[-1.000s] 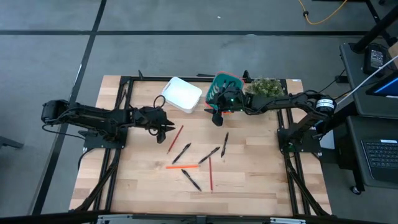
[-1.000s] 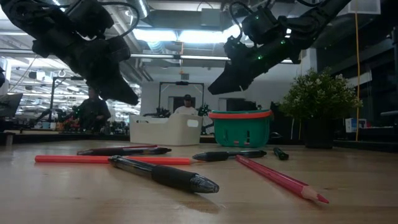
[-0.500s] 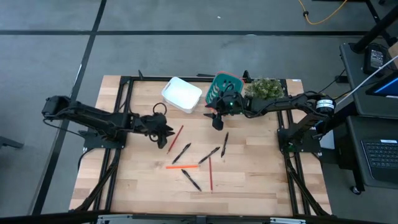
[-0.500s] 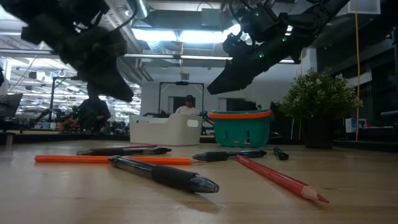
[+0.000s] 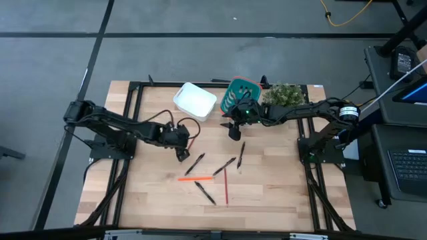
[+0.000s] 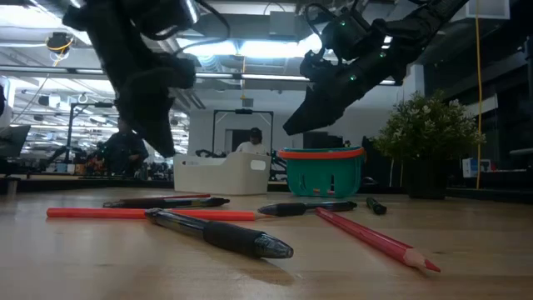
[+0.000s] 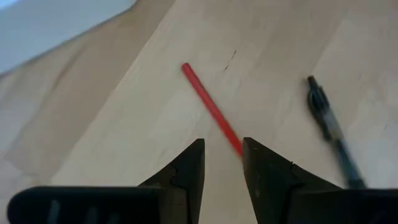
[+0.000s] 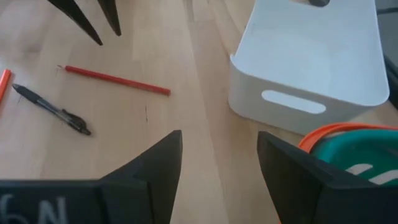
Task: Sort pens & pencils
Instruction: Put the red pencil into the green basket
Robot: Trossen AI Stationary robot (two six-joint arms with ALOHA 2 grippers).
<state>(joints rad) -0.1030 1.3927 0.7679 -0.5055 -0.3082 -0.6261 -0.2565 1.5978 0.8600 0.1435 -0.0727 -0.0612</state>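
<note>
Left end effector [image 5: 181, 157] poised over the near tip of a red pencil [image 7: 211, 116], fingers [image 7: 186, 171] parted with a narrow gap, grasping nothing, pencil end running between them in the left wrist view. Just beside that pencil, one black pen [image 7: 331, 132], angled away. Farther out on the wooden surface [image 5: 267, 193]: an orange pencil [image 5: 195, 178] lying crosswise, a second red pencil [image 5: 225, 186] pointing toward the near edge, and three more black pens [image 5: 207, 194] scattered among them, all lying flat, none in a container.

Right end effector [image 5: 233, 134] hovering off the surface near the teal basket [image 5: 235, 93], fingers [image 8: 155, 165] half open, released, nothing between them. Closest loose item to it: a red pencil just beyond the fingertips. White bin [image 5: 195, 101] standing next to the basket at the far edge, a small potted plant [image 5: 285, 94] on the basket's other side.

Seen only from the low view: both end effectors lifted above the surface, the lab room behind, a person [image 6: 249, 140] seated far back behind the bin. Seen from the right wrist view: the bin's handle slot [image 8: 293, 101], the basket's orange rim, and the left fingers above the red pencil. Overall scatter of pens and pencils clear only from overhead.
</note>
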